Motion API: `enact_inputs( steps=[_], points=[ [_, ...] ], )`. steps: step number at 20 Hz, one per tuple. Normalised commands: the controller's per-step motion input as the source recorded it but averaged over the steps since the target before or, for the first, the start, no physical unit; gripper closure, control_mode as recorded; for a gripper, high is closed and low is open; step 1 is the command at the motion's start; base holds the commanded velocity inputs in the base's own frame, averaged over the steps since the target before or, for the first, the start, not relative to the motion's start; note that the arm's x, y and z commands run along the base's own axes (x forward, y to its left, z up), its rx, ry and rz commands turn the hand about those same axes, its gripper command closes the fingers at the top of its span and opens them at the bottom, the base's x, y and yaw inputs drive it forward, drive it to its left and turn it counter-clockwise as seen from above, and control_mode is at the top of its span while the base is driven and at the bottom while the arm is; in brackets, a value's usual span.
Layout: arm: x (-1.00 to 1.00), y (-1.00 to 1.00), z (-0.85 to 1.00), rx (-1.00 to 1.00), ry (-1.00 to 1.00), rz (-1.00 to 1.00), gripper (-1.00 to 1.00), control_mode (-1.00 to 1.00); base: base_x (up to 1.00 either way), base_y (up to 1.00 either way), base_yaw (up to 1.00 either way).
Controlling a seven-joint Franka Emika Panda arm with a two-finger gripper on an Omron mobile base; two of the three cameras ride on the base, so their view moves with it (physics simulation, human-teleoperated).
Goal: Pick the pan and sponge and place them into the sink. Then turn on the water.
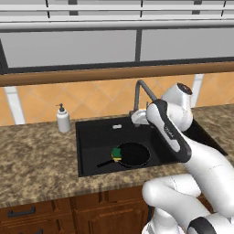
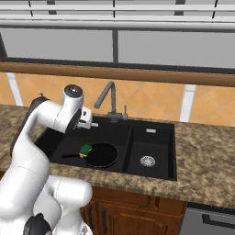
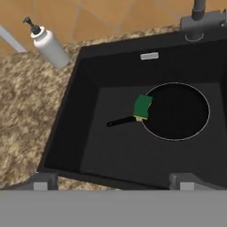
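End effector (image 3: 113,181) hanging wide and empty over the sink's (image 3: 71,111) left basin, near the faucet (image 2: 109,98).
I'm seeing the pan (image 3: 175,111) lying on the basin floor with the sponge (image 3: 142,107) resting on its rim by the handle, so both placements are looking done; I'm judging only the water is left, with none running yet. Soap dispenser (image 1: 63,118) standing on the bench (image 1: 36,160).

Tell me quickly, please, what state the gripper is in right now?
Gripper: open and holding nothing, above the sink's left basin, where the pan and sponge lie.
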Motion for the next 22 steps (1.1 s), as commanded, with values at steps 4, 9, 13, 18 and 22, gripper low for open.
enact_inputs(
  steps=[4, 9, 13, 18, 22],
  points=[
    [0.04, -0.97, 0.1, 0.23, 0.02, 0.0, -1.0, -1.0, 0.0, 0.0, 0.0],
    [0.02, -1.0, 0.0, 0.33, 0.0, 0.0, -1.0, -1.0, 0.0, 0.0, 0.0],
    [0.13, -0.96, 0.0, 0.35, 0.0, 0.0, -1.0, -1.0, 0.0, 0.0, 0.0],
    [0.02, -0.24, 0.0, 0.08, 0.0, 0.01, -1.0, -1.0, 0.0, 0.0, 0.0],
    [0.0, 0.0, 0.0, 0.0, 0.0, 0.0, -1.0, -1.0, 0.0, 0.0, 0.0]
  ],
)
